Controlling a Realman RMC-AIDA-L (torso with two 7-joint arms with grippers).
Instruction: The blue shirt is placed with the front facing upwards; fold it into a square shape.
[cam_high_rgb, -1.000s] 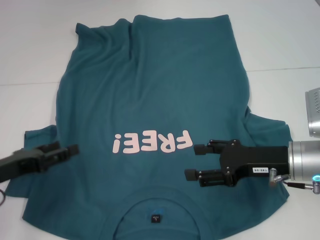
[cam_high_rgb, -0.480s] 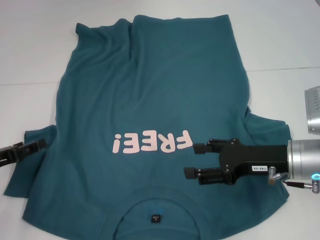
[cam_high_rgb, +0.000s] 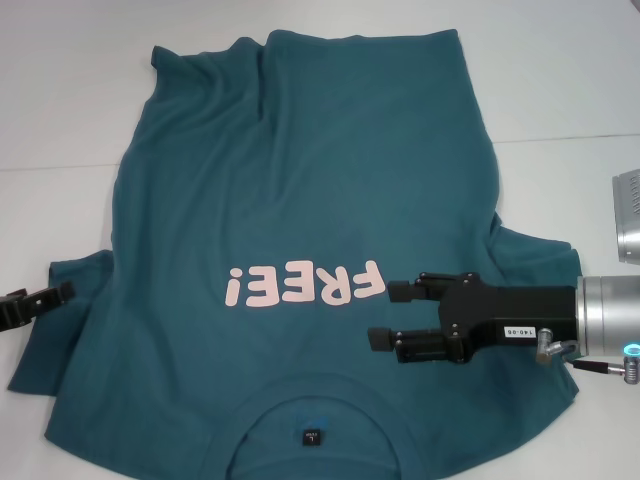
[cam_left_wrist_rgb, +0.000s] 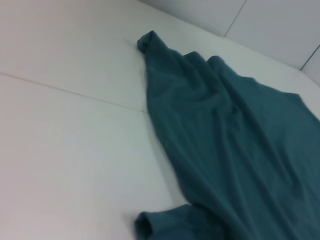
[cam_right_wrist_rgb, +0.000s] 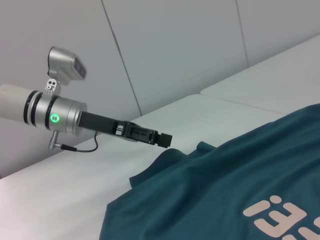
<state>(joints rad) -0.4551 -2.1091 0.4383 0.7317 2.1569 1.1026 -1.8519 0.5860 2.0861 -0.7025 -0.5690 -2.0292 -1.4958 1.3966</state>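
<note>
Lengthwise, the blue shirt (cam_high_rgb: 300, 260) lies front-up, collar nearest the robot, hem far. Right gripper (cam_high_rgb: 388, 315) hovers over it, fingers apart, empty; the left gripper's (cam_high_rgb: 45, 298) fingers are apart too.

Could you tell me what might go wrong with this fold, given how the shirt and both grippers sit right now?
1. The blue shirt lies rumpled near its far hem, so creases may get folded in and spoil the square.
2. The right gripper hovers open over the chest beside the "FREE!" print; dipping there could drag fabric sideways.
3. The left gripper sits at the sleeve's edge, only its fingertips over the cloth, so a grab might miss.
</note>
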